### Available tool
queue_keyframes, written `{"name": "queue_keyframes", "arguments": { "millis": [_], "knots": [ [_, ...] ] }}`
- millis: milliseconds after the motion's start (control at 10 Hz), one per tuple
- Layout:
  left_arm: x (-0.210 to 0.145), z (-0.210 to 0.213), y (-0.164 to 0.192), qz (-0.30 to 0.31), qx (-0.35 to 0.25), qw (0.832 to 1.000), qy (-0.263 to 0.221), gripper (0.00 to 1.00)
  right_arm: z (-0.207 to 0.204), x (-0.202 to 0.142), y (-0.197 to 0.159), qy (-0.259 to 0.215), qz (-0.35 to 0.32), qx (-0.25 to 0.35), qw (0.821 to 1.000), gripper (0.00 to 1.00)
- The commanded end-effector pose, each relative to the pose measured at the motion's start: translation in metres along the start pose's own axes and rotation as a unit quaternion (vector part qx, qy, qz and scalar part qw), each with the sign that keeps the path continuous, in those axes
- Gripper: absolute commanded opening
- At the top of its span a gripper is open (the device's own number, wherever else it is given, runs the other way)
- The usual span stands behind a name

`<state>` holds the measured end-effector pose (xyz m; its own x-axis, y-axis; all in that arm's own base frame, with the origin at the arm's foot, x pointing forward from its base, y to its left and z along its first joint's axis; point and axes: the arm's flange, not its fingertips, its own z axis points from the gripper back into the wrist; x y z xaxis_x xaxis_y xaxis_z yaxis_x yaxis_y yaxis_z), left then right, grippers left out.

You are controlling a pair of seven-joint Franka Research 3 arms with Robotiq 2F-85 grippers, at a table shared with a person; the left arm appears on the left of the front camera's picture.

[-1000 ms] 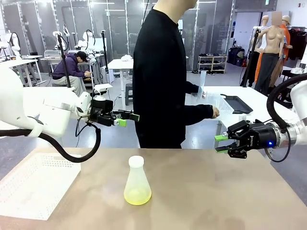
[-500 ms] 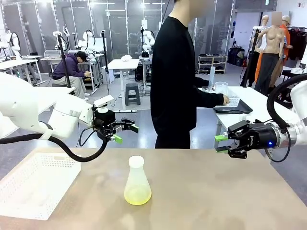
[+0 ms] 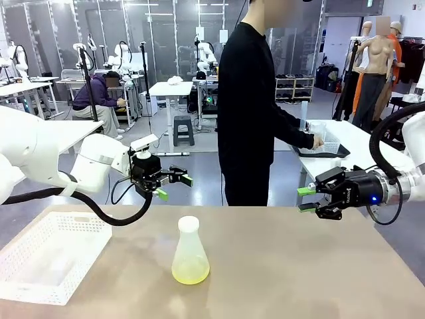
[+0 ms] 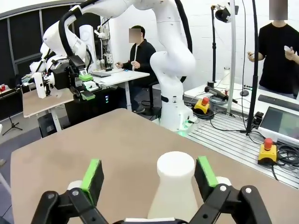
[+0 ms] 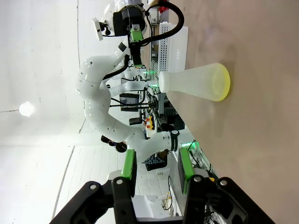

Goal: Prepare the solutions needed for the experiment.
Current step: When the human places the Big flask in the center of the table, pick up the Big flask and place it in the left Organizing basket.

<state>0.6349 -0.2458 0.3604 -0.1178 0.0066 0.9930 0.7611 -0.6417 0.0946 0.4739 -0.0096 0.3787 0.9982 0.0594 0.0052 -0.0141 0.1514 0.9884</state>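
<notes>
A see-through conical flask [image 3: 190, 249] with a white rim stands mid-table. A shallow layer of pale yellow-green solution [image 3: 190, 272] lies in its bottom. My left gripper [image 3: 174, 187] hovers open above the table's far edge, behind and left of the flask, pointing nearly level to the right. In the left wrist view, the flask's neck [image 4: 175, 184] rises between the green pads [image 4: 92, 179] but farther off, untouched. My right gripper [image 3: 305, 199] hangs at the right, jaws partly apart with nothing between them. In the right wrist view the flask [image 5: 194, 84] lies sideways, far beyond the gripper [image 5: 156, 170].
A white perforated basket [image 3: 46, 256] sits at the table's left front. A person [image 3: 255, 113] in black stands behind the far edge, turned to another table with a dark tray [image 3: 325, 151]. Bare tabletop surrounds the flask.
My left gripper has dropped a little and turned somewhat. The person has stepped to the right along the other table. My right arm has stayed still.
</notes>
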Motion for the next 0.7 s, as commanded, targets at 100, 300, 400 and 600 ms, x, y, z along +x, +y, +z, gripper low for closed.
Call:
{"name": "queue_keyframes", "arguments": {
  "millis": [100,300,400,600],
  "knots": [
    [-0.017,-0.002,0.007,-0.015,-0.010,1.000,-0.006,1.00,0.000,0.000,0.001,0.004,-0.001,-0.005,1.000,0.47],
    [-0.040,-0.005,0.014,-0.023,-0.012,1.000,0.014,1.00,0.000,0.000,0.001,0.004,-0.001,-0.005,1.000,0.47],
    [-0.048,-0.006,0.015,-0.020,-0.029,0.999,0.005,1.00,0.000,0.000,0.001,0.004,-0.001,-0.005,1.000,0.47],
    [-0.062,-0.011,0.011,-0.021,-0.052,0.998,0.017,1.00,0.000,0.000,0.001,0.004,-0.001,-0.005,1.000,0.47]
  ]
}}
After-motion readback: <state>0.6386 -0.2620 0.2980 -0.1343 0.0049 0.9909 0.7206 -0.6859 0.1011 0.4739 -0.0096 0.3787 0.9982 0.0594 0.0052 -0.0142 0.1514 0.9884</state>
